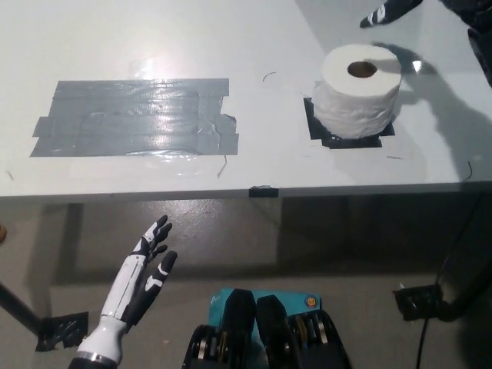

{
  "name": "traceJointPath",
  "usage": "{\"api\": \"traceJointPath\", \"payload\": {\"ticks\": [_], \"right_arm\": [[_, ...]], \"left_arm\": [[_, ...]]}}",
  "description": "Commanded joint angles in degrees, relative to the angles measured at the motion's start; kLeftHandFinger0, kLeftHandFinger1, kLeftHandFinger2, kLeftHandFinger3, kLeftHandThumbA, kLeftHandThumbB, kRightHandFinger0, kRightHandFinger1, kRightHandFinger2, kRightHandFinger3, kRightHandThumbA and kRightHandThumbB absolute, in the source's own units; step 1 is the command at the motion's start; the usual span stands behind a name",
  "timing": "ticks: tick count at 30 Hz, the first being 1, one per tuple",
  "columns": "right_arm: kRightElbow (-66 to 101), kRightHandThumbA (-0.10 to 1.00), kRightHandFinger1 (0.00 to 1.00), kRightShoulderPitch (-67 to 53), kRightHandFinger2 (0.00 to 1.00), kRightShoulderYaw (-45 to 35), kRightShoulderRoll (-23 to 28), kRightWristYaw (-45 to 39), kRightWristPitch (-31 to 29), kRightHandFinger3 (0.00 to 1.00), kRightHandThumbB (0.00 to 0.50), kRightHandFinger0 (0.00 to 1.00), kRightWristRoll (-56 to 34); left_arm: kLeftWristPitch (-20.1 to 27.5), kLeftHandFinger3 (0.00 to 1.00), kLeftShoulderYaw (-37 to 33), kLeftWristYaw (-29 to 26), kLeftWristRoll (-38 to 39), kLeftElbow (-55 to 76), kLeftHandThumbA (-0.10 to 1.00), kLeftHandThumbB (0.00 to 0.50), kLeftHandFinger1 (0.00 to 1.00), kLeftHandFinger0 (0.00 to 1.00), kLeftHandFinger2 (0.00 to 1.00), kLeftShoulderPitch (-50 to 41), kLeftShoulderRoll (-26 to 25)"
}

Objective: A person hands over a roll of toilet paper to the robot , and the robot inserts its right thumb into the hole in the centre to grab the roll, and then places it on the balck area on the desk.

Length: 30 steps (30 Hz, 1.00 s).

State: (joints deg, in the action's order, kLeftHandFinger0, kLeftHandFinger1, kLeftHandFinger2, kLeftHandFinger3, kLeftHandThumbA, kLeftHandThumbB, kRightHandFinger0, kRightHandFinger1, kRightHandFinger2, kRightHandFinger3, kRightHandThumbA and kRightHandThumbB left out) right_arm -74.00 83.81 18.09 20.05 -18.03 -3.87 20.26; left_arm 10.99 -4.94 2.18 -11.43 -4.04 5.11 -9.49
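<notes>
- Upright on the table (pixel 154 31), the roll of toilet paper (pixel 358 92) stands on the black area (pixel 324 135), a square of black tape that shows at the roll's left, front and right edges.
- The roll's brown cardboard core (pixel 361 69) faces up; nothing sits in the hole.
- No brand, label or readable writing shows on the roll, the tape or the table.
- The right robot hand (pixel 392 11) is at the top edge of the head view, above and behind the roll and clear of it; only part of it is in frame, so whether it is spread or closed cannot be told. It holds nothing that can be seen.
- Its shadow falls on the table to the right of the roll.
- The left robot hand (pixel 144 265) rests below the table's front edge at the lower left, over the floor (pixel 231 238), fingers extended and apart, holding nothing.
- A large patch of grey tape (pixel 131 117), laid in overlapping strips with a glossy clear layer on top, lies on the table well apart from the roll, to its left.
- A small black tape tab (pixel 262 190) sits on the table's front edge between the two patches.
</notes>
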Motion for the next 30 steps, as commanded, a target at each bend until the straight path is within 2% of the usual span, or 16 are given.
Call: {"api": "traceJointPath", "payload": {"ticks": [1,3,5,6,8,9,11,13,17,19,22,23,27,30], "right_arm": [[12.54,0.95,1.00,2.33,1.00,-4.87,4.26,-0.03,-5.08,1.00,0.500,1.00,-4.61],[24.83,0.95,1.00,-2.31,1.00,-6.90,5.40,-1.27,-0.43,1.00,0.482,1.00,-5.56],[35.19,0.92,1.00,-5.96,1.00,-9.36,5.83,-2.04,4.69,1.00,0.487,1.00,-7.03],[42.61,0.89,1.00,-9.17,1.00,-11.21,5.89,-1.73,6.85,1.00,0.468,1.00,-8.18],[51.59,0.93,1.00,-13.10,1.00,-13.05,6.12,-1.08,8.74,1.00,0.461,1.00,-8.59],[57.10,0.94,1.00,-15.89,1.00,-14.47,6.09,-0.77,9.16,1.00,0.432,1.00,-9.44],[64.88,0.95,1.00,-19.75,1.00,-16.57,5.74,0.10,9.64,1.00,0.404,1.00,-10.55],[72.00,0.96,1.00,-22.92,1.00,-18.59,4.93,0.82,11.67,1.00,0.405,1.00,-11.46],[88.72,0.93,1.00,-30.45,1.00,-23.27,1.74,1.84,15.29,1.00,0.386,1.00,-19.86],[96.02,0.94,1.00,-33.63,1.00,-24.35,0.75,2.72,16.82,1.00,0.412,1.00,-22.51],[103.32,0.92,1.00,-36.98,1.00,-25.07,-0.12,3.48,19.10,1.00,0.413,1.00,-25.18],[108.26,0.91,1.00,-40.00,1.00,-25.05,-0.52,4.06,20.13,1.00,0.386,1.00,-26.95],[117.32,0.99,1.00,-46.57,1.00,-23.43,-1.08,5.30,19.11,1.00,0.368,1.00,-27.22],[121.80,0.99,1.00,-49.89,1.00,-21.72,-2.50,6.39,18.88,1.00,0.391,1.00,-26.72]], "left_arm": [[3.02,1.00,0.91,-0.22,0.43,-0.46,0.94,0.116,1.00,0.94,1.00,3.49,-1.11],[2.64,1.00,1.02,-0.10,0.51,-0.46,0.95,0.126,1.00,0.96,1.00,4.26,-1.16],[2.30,1.00,1.12,0.01,0.64,-0.66,0.97,0.132,1.00,0.99,1.00,5.21,-1.20],[2.16,1.00,1.15,0.15,0.88,-0.77,0.99,0.143,1.00,1.00,1.00,5.58,-1.24],[1.65,1.00,1.18,0.17,1.05,-0.94,1.00,0.150,1.00,1.00,1.00,6.06,-1.04],[0.99,1.00,1.41,-0.03,1.35,-0.76,0.99,0.167,1.00,1.00,1.00,6.24,-0.70],[1.64,1.00,1.55,-0.50,1.19,-0.98,1.00,0.158,1.00,1.00,1.00,6.64,-0.62],[2.40,1.00,1.63,-1.04,0.74,-1.48,1.00,0.154,1.00,1.00,1.00,7.26,-0.61],[2.18,1.00,1.50,-2.24,-1.76,-1.64,1.00,0.142,1.00,1.00,1.00,8.68,-0.92],[1.38,1.00,1.49,-2.15,-2.01,-1.16,1.00,0.145,1.00,1.00,1.00,9.24,-0.96],[1.38,1.00,1.44,-2.17,-2.11,-1.42,1.00,0.131,1.00,1.00,1.00,10.03,-0.94],[1.08,1.00,1.38,-2.05,-2.12,-1.32,1.00,0.139,1.00,1.00,1.00,10.17,-0.94],[0.84,1.00,1.30,-1.78,-2.07,-1.53,1.00,0.145,1.00,1.00,1.00,10.95,-1.13],[0.77,1.00,1.26,-1.75,-2.09,-1.64,1.00,0.148,1.00,1.00,1.00,11.12,-1.16]]}}
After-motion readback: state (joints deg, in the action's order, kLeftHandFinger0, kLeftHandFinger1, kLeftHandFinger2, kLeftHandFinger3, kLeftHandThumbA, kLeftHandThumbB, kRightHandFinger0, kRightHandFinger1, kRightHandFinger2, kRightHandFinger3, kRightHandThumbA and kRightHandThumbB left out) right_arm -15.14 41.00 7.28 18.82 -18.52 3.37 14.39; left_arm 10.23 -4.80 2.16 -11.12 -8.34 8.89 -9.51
